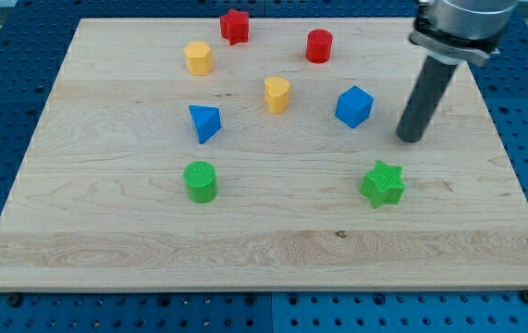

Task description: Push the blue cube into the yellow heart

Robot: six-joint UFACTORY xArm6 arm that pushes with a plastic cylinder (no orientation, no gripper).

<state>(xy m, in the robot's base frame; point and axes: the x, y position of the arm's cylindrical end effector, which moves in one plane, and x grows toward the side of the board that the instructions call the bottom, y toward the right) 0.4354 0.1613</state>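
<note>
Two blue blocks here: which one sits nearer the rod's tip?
The blue cube, just to the view's left of my tip. The other blue block, a triangular one, lies much farther left, beyond the yellow heart.

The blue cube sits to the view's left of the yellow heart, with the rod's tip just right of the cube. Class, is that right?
Not quite. The camera view shows the blue cube to the view's right of the yellow heart. My tip is indeed just right of the cube.
</note>
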